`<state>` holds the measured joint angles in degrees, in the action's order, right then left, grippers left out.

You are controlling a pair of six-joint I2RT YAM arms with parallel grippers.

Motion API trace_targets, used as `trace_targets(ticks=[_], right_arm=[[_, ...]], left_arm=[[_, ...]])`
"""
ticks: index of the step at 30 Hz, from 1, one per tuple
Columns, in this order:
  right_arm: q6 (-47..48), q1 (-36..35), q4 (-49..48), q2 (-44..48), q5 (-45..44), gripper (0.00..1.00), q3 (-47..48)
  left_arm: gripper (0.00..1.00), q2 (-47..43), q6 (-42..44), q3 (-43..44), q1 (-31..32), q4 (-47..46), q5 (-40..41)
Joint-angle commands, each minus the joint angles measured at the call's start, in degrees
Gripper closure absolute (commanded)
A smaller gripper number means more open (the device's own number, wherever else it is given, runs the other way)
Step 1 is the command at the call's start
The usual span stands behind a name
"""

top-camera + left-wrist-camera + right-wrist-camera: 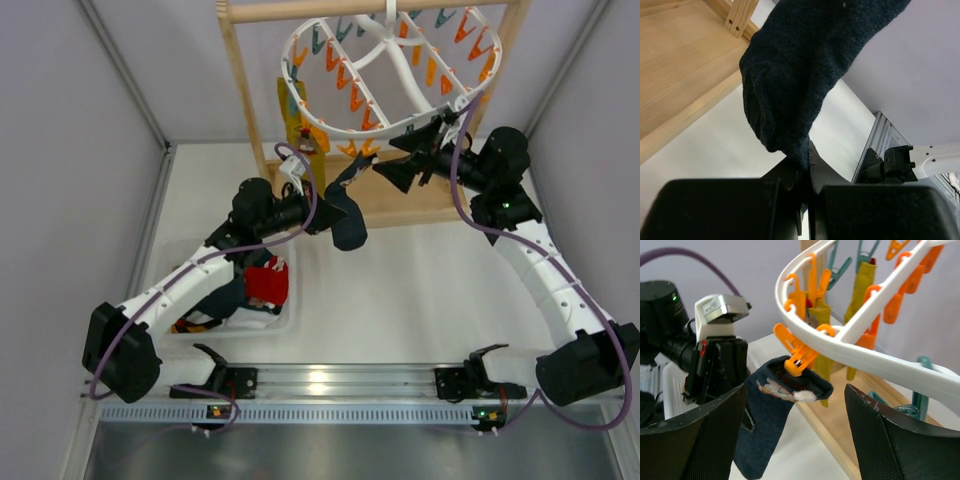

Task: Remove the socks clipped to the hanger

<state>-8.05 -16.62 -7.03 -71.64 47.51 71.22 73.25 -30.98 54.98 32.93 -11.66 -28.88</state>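
Observation:
A dark navy sock hangs from an orange peg on the rim of the white oval hanger. My left gripper is shut on the sock's side partway down, and the fabric bunches above the pinched fingertips. My right gripper is open, its fingers still short of the sock's cuff just below the peg, touching neither. Mustard yellow socks hang clipped further back on the hanger, one showing at its left.
The hanger hangs from a light wooden stand whose flat base lies just behind the sock. A white bin at the left front holds a red sock and dark ones. Orange and teal pegs dangle all round the hanger.

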Motion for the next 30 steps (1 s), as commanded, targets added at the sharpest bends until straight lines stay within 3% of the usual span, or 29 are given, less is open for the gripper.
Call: trace_targets(ticks=[1, 5, 8, 11, 12, 14, 15, 16, 21, 25, 30], right_arm=[[-6.94, 1.07, -5.46, 1.94, -8.29, 0.25, -0.38], [-11.45, 0.19, -1.78, 4.92, -12.78, 0.25, -0.73], [-14.00, -0.86, 4.38, 8.00, -18.67, 0.25, -0.73], [-13.83, -3.49, 12.02, 10.37, -26.74, 0.26, 0.49], [-13.13, -4.64, 14.73, 10.72, -33.29, 0.27, 1.11], [-10.06, -10.16, 22.82, 10.55, -41.49, 0.28, 5.23], [-9.27, -12.27, 25.11, 10.20, -49.97, 0.28, 8.20], [-8.30, -16.21, 29.66, 9.16, -53.10, 0.28, 9.89], [-6.63, -23.71, 38.30, 5.55, -69.35, 0.29, 18.14], [-6.10, -27.76, 42.88, 3.70, -74.57, 0.29, 22.73], [-5.31, -28.11, 46.04, 3.78, -77.56, 0.29, 25.98]], left_arm=[[1.00, -0.92, -0.92, -0.23, -0.32, 0.06, -1.52], [1.00, 0.93, -0.49, 0.74, 0.99, 0.06, -2.32], [1.00, 0.05, 3.46, 0.92, 5.28, 0.15, 4.60], [1.00, -0.39, 8.38, 1.71, 10.83, 0.41, 14.97], [1.00, -0.39, 10.40, 1.97, 12.15, 0.50, 17.35], [1.00, -0.22, 13.30, 2.67, 15.93, 0.67, 25.61], [1.00, -0.04, 14.53, 2.94, 17.33, 0.76, 28.24], [1.00, 0.13, 15.85, 3.46, 20.22, 0.85, 35.66], [1.00, 3.99, 23.68, 8.29, 28.58, 1.46, 51.71], [1.00, 11.28, 32.18, 14.26, 35.09, 2.08, 65.67], [1.00, 21.82, 38.62, 22.08, 39.05, 1.82, 73.00]])
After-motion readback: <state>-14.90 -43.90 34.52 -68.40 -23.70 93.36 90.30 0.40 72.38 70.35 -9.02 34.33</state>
